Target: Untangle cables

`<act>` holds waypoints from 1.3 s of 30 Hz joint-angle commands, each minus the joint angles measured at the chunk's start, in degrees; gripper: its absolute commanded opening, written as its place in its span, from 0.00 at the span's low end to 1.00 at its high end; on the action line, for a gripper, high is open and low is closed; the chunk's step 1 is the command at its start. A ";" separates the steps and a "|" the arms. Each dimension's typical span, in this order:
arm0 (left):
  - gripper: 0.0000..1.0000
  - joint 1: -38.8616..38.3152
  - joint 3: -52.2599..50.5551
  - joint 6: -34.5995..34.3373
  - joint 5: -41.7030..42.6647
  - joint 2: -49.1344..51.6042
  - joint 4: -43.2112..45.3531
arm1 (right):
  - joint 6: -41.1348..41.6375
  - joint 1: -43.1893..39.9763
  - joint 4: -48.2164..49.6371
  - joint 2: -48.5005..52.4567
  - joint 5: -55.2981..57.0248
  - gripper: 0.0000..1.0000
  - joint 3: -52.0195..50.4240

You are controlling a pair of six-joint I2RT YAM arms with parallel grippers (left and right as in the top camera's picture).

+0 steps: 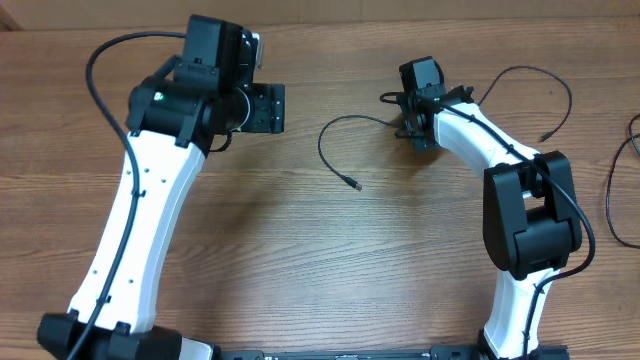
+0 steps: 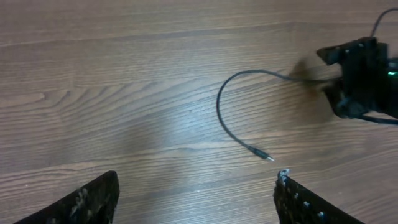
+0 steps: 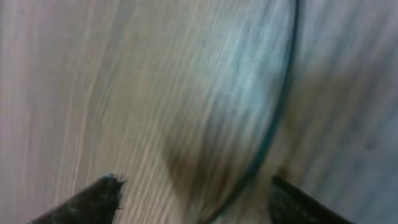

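One cable (image 1: 321, 148) between the wide fingers of the right gripper (image 3: 193, 190), not pinched. Empty and wide too, the left gripper (image 2: 196, 193). Might have slipped out if shut crooked.

A thin black cable (image 1: 320, 145) arcs loosely across the worktop (image 1: 300, 250), its plug (image 1: 356, 186) lying free. The same cable's other end loops further right, and a second cable (image 1: 608, 205) lies at the edge.

Table (image 1: 300, 250): mid-brown wood with darker streaked grain and a pale sheen toward the centre. Cables (image 1: 321, 150): black; the centre cable's plug tip (image 2: 268, 158) is silver. Left arm (image 1: 140, 220) and right arm (image 1: 478, 133): white links, black joints, one green indicator light (image 1: 158, 97) each. Left gripper (image 2: 198, 177) fingers (image 2: 93, 199): black, flecked pale. Right gripper (image 3: 194, 186) fingers (image 3: 87, 202): black, detail blurred.
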 commanded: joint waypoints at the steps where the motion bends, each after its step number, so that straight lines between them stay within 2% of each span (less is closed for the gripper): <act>1: 0.80 -0.57 -0.46 0.92 2.19 -1.62 -0.11 | 0.55 -0.15 1.27 -0.72 0.46 0.65 0.28; 4: 0.80 -0.57 -0.46 0.92 2.60 -1.62 -0.09 | 0.55 -0.15 1.51 -0.70 1.53 0.58 0.28; 7: 0.80 -0.57 -0.46 0.92 2.60 -1.62 -0.09 | 0.55 -0.15 1.36 -0.20 1.92 0.56 0.28; 9: 0.80 -0.57 -0.46 0.92 2.60 -1.62 -0.09 | 0.55 -0.15 0.63 -0.13 1.90 0.66 0.28; 11: 0.80 -0.57 -0.46 0.92 2.60 -1.62 -0.04 | 0.52 -0.15 -0.02 -0.13 1.88 0.82 0.28; 22: 0.81 -0.57 -0.46 1.36 2.60 -1.62 -1.49 | 0.81 -0.26 -2.89 -0.02 4.31 0.82 0.28; 28: 0.81 -0.57 -0.46 1.31 2.84 -1.62 -1.51 | 0.79 -0.26 -2.47 0.28 4.61 0.71 0.28; 29: 0.81 -0.57 -0.46 1.31 3.06 -1.62 -1.51 | 0.79 -0.26 -2.47 0.63 4.76 0.64 0.28; 31: 0.81 -0.57 -0.46 1.31 3.06 -1.62 -1.53 | 0.79 -0.28 -2.40 1.53 4.74 0.63 0.28; 33: 0.81 -0.57 -0.46 1.33 3.02 -1.62 -1.57 | 0.79 -0.26 -2.25 2.08 4.50 0.66 0.28; 35: 0.81 -0.57 -0.46 1.33 3.02 -1.62 -1.75 | 0.76 -0.26 -1.86 2.40 4.55 0.54 0.28; 39: 0.81 -0.57 -0.46 1.31 3.04 -1.62 -1.70 | 0.74 -0.26 -1.60 2.56 4.57 0.55 0.28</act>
